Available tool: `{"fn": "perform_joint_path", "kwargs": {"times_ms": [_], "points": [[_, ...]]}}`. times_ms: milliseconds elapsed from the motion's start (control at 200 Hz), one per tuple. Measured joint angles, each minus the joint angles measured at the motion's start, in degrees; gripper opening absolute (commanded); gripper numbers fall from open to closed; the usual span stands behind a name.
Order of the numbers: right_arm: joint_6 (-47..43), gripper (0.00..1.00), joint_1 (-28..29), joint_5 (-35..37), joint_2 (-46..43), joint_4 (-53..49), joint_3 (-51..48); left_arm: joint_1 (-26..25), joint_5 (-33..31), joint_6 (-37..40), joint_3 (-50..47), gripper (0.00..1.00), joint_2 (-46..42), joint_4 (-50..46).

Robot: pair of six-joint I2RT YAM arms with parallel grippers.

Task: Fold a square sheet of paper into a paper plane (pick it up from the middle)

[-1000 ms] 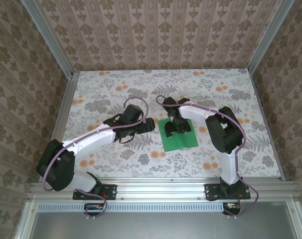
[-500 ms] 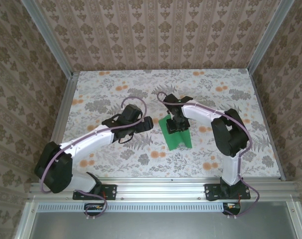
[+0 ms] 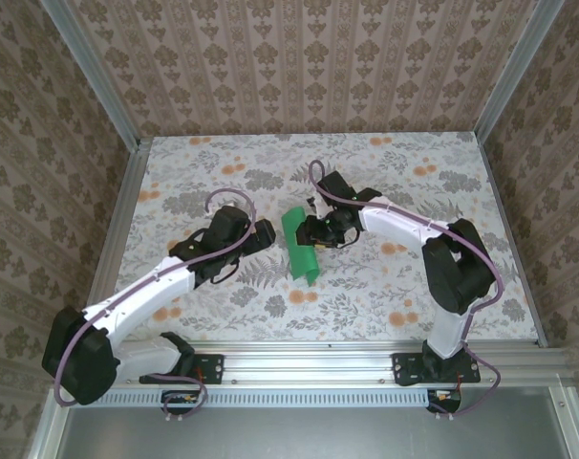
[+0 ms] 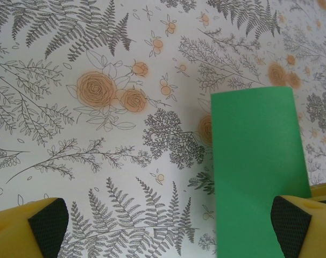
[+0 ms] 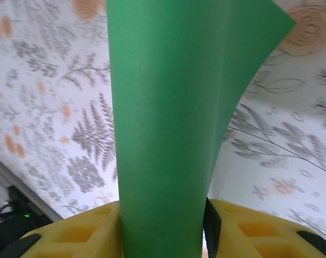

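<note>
Now the right gripper (image 3: 315, 230) is pinching up the bright green square sheet of paper (image 3: 299, 252).
Beside it, the left gripper (image 3: 267, 234) is hovering open, ready for folding.

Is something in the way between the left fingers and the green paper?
No, nothing visible. Only bare table lies between the open left fingers and the paper, which the right fingers hold bent up.

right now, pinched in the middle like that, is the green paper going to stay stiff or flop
Probably floppy: the green paper curls over where the right fingers pinch it. Likely very light, since one pinch lifts it. Smooth-looking, so it could slip if tugged.
</note>
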Motion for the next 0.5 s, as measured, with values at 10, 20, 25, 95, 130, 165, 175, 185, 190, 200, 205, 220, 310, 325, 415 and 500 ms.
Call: {"fn": "perform_joint_path", "kwargs": {"times_ms": [10, 20, 25, 95, 130, 165, 175, 185, 190, 200, 205, 220, 310, 325, 415, 500], "points": [[0.2, 0.44, 0.0, -0.2, 0.0, 0.3, -0.2, 0.0, 0.1, 0.0, 0.0, 1.00, 0.0, 0.0], [0.5, 0.44, 0.0, -0.4, 0.0, 0.8, -0.5, 0.1, 0.1, 0.0, 0.0, 1.00, 0.0, 0.1], [0.7, 0.44, 0.0, -0.5, 0.0, 1.0, -0.6, 0.1, 0.2, 0.0, 0.0, 1.00, 0.0, 0.2], [2.1, 0.45, -0.2, -1.5, 0.0, 3.3, -2.5, 0.1, 1.1, 0.1, 0.0, 1.00, 0.0, 0.7], [2.8, 0.47, -0.3, -1.7, 0.0, 4.2, -3.5, 0.1, 1.7, 0.3, 0.0, 1.00, 0.0, 0.8], [3.2, 0.46, -0.5, -1.8, 0.0, 5.1, -4.5, 0.1, 2.2, 0.5, 0.0, 1.00, 0.0, 1.0], [3.3, 0.46, -0.6, -1.8, 0.0, 5.4, -4.9, 0.1, 2.4, 0.5, 0.0, 1.00, 0.0, 1.0], [3.4, 0.46, -0.7, -1.8, 0.0, 5.5, -5.1, 0.1, 2.6, 0.5, 0.0, 1.00, 0.0, 1.1], [3.5, 0.46, -0.7, -1.8, 0.0, 5.7, -5.4, 0.1, 2.7, 0.6, 0.0, 1.00, 0.0, 1.2], [3.6, 0.46, -0.8, -1.8, 0.0, 5.9, -5.7, 0.1, 2.8, 0.7, 0.0, 1.00, 0.0, 1.2], [3.7, 0.46, -0.8, -1.8, 0.0, 6.0, -5.8, 0.1, 2.9, 0.7, 0.0, 1.00, 0.0, 1.2], [3.9, 0.46, -0.9, -1.8, 0.0, 6.2, -6.3, 0.1, 3.1, 0.7, 0.0, 1.00, 0.0, 1.3], [4.5, 0.48, -2.0, -1.8, 0.0, 7.7, -9.3, 0.1, 4.6, 1.2, 0.0, 1.00, 0.2, 1.8], [4.6, 0.49, -2.2, -1.7, 0.0, 7.8, -9.8, 0.1, 4.8, 1.3, 0.0, 1.00, 0.3, 1.8], [4.8, 0.50, -3.2, -1.7, -0.1, 8.3, -12.0, 0.0, 5.8, 1.6, 0.0, 1.00, 1.3, 2.1], [4.7, 0.53, -3.7, -1.7, -0.6, 8.4, -13.4, -0.4, 6.5, 2.0, 0.1, 1.00, 2.6, 2.1]]}}
